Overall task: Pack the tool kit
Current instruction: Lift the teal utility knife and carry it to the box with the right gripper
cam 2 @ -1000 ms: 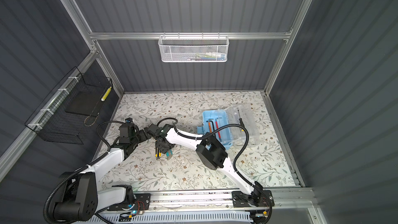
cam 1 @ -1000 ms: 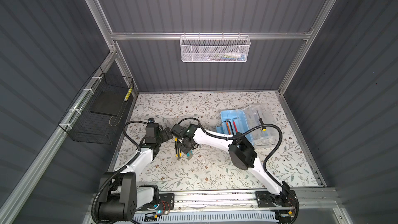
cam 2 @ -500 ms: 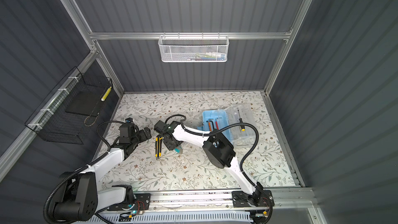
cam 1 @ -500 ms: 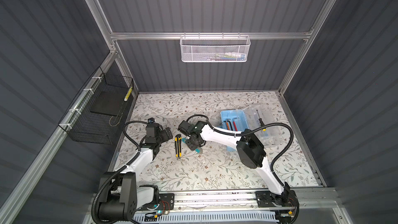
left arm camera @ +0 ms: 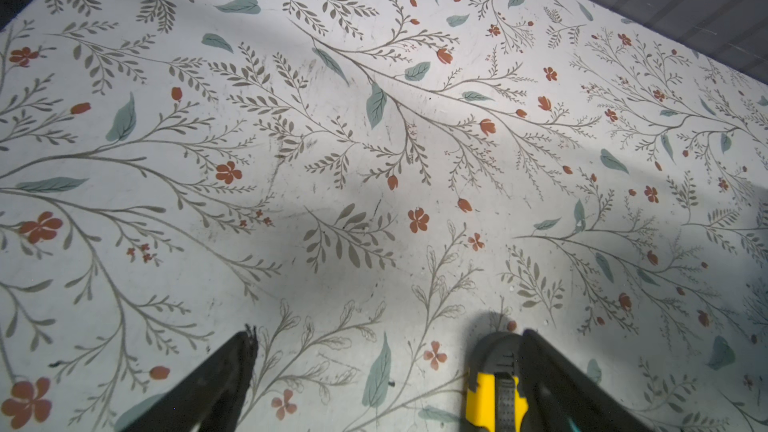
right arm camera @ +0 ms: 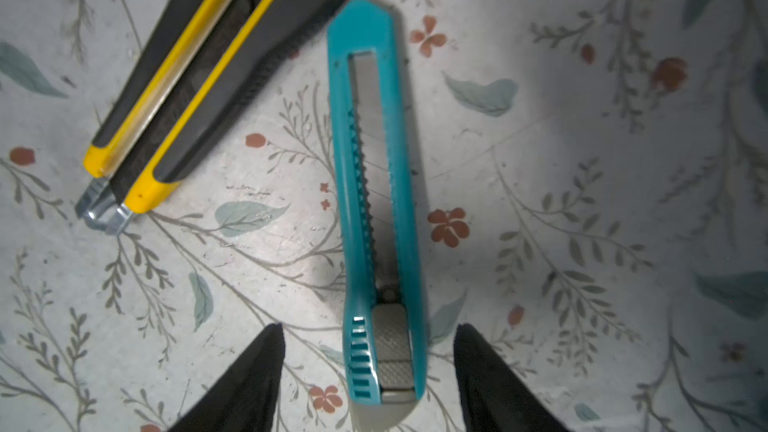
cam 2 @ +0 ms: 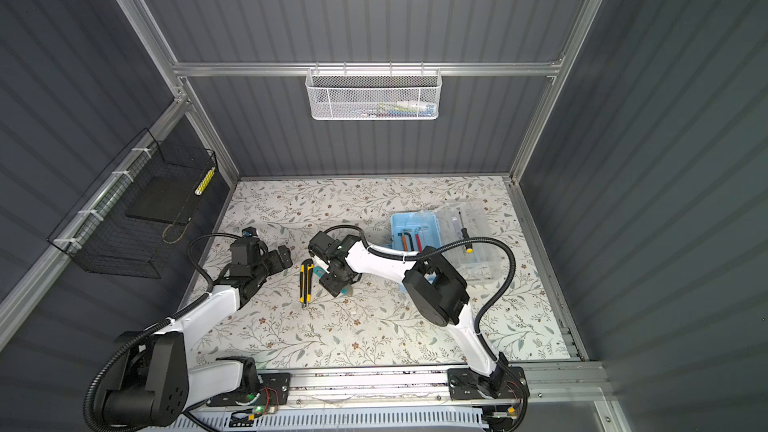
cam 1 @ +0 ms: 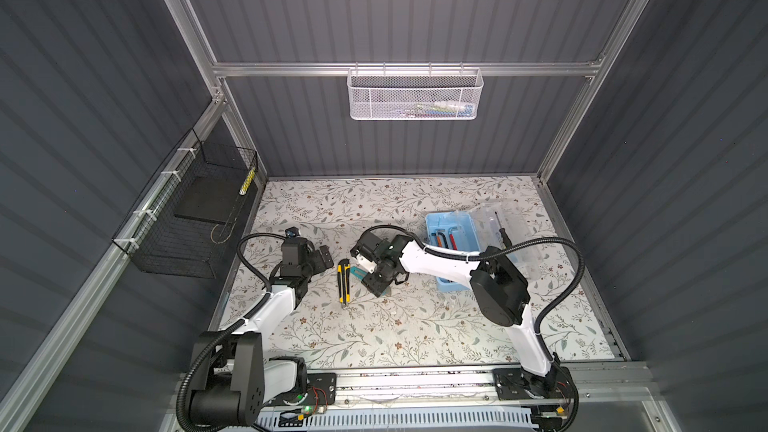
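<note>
- Down on the floral mat point(cam 1: 374, 334), left of the middle, the right gripper point(right arm camera: 369, 328) sits low with its jaws partly spread, one on each side of a teal cutter point(right arm camera: 376, 201); there is a gap on each side and nothing is clamped.
- The teal cutter lies flat, its slider end between those jaws and its long body running away from them; in both top views most of it is hidden under the gripper point(cam 1: 376, 282).
- Just beside it lies a yellow-and-black cutter point(right arm camera: 216, 68), angled to it. Their far ends come very close, and I cannot tell whether they touch.
- The left gripper point(left arm camera: 387, 332) stands on the other side of the yellow cutter point(cam 1: 343, 282), jaws spread wide with nothing held between them.
- In the left wrist view the cutter's butt end shows just inside the gap, by the right finger.
- The tool kit point(cam 1: 449, 216) sits toward the right rear of the mat, behind the right arm, well apart from both cutters.
- Its clear lid point(cam 1: 515, 238) is thrown open to the right, and the arm's elbow covers its near corner.
- A few hex keys point(cam 2: 409, 241) lie in the blue tray, and a screwdriver point(cam 2: 463, 236) rests on the open lid.
- A white mesh basket point(cam 1: 415, 95) hangs on the back wall, a black wire basket point(cam 1: 187, 234) on the left wall.
</note>
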Controlling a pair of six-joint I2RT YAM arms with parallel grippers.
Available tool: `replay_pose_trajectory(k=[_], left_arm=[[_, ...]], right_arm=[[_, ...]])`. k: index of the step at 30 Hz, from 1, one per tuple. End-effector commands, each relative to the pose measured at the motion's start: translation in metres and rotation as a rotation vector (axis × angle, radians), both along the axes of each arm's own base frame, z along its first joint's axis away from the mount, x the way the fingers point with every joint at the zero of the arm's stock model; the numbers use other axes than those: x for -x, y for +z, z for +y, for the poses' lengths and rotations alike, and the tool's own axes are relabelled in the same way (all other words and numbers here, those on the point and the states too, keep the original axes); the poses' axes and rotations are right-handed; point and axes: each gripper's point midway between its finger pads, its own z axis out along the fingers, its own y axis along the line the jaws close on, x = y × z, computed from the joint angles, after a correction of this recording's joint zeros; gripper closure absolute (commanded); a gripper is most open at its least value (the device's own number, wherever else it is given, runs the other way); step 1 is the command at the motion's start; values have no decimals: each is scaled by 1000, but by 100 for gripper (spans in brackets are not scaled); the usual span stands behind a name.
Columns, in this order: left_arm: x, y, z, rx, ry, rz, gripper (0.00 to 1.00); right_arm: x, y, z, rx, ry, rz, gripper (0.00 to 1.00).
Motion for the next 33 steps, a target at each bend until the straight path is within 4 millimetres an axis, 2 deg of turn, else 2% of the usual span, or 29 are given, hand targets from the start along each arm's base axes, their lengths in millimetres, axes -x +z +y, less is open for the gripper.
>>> replay_pose_trajectory(k=[1,13,22,30,33], left_arm=[[0,4,1,7,3,-6,0],[-1,4,0,7,0,-4,0],[-1,3,0,7,0,-3,0],[-1,3,0,8,-1,-3,0],[-1,3,0,9,-2,-4,0]], right_arm=[[-4,-9,4,19,100,-28,30],[-6,-34,0,88,118,-20,30],[-8,-33,-3,97,84,-24,49],[-17,-17,-1,73,-60,-41,70],[-17,-11,1,53,-74,-58,72]])
